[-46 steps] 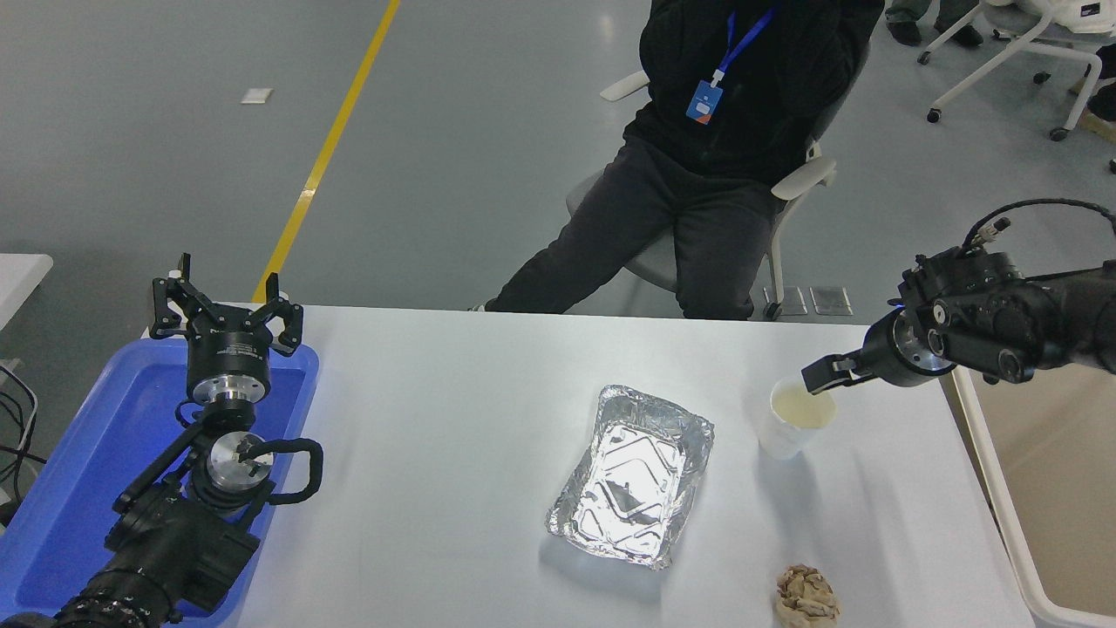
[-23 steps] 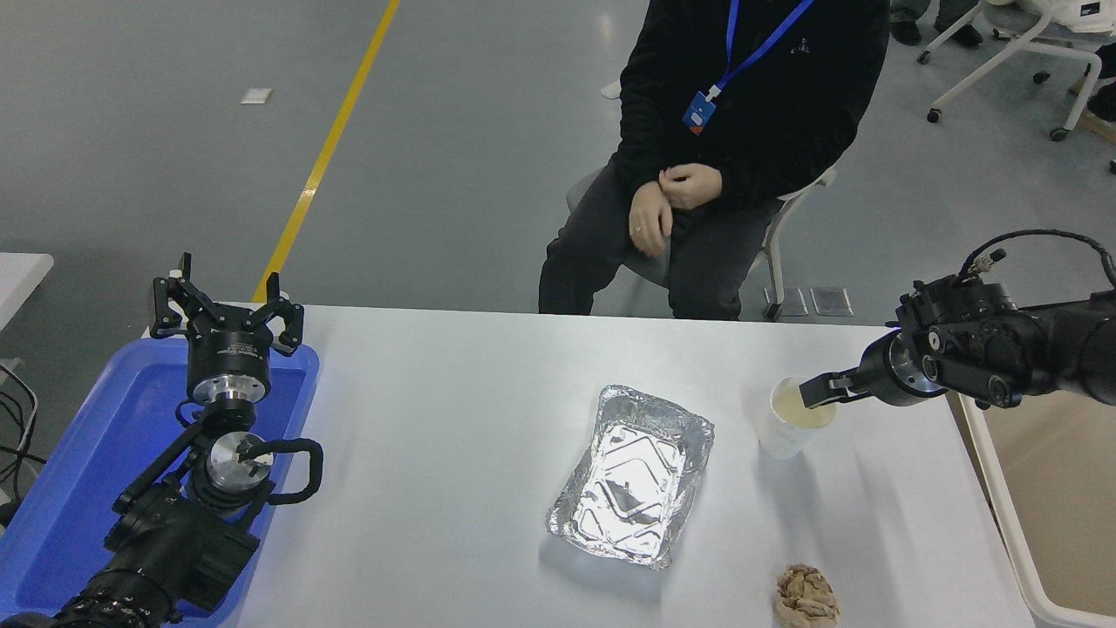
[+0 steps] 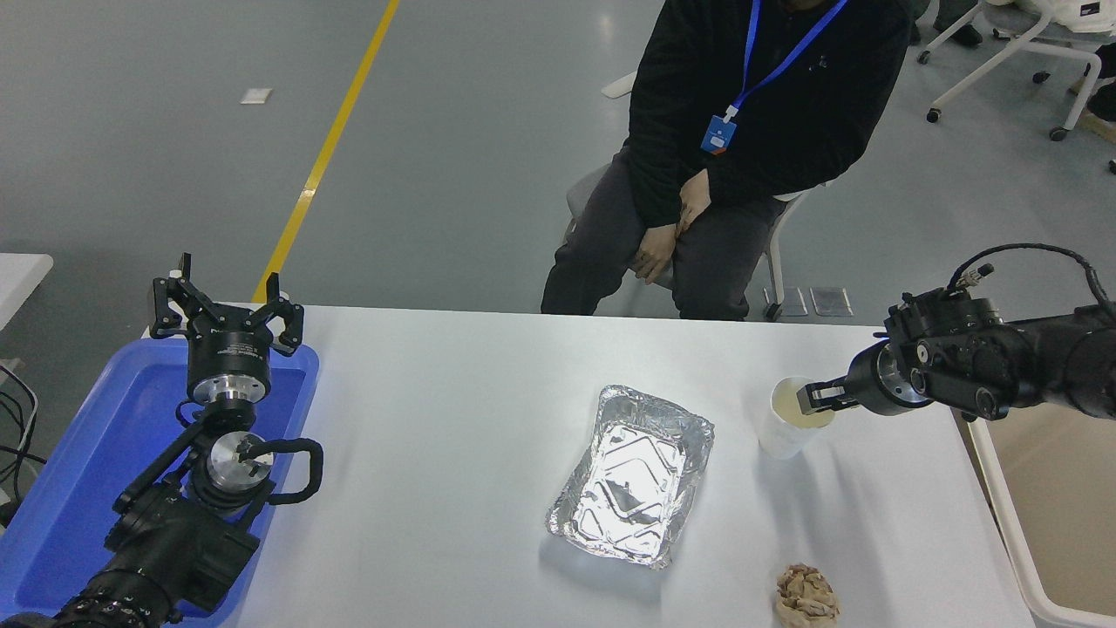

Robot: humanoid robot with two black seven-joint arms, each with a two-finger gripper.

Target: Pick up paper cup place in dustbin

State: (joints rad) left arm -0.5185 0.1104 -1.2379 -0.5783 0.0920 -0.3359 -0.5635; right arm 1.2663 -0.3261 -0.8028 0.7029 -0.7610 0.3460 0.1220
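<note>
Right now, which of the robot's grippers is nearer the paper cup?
The right. The right gripper is at the paper cup's rim, coming in from its right. The left gripper is parked far across the table, above the blue tray.

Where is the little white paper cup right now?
The small white paper cup stands right of the crinkled silver foil tray, at the right hand.

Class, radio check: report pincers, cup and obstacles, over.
Right pincer at paper cup rim, grip unclear. Left pincer parked open over blue tray. Cup upright on table, dustbin right. Path clear.
</note>
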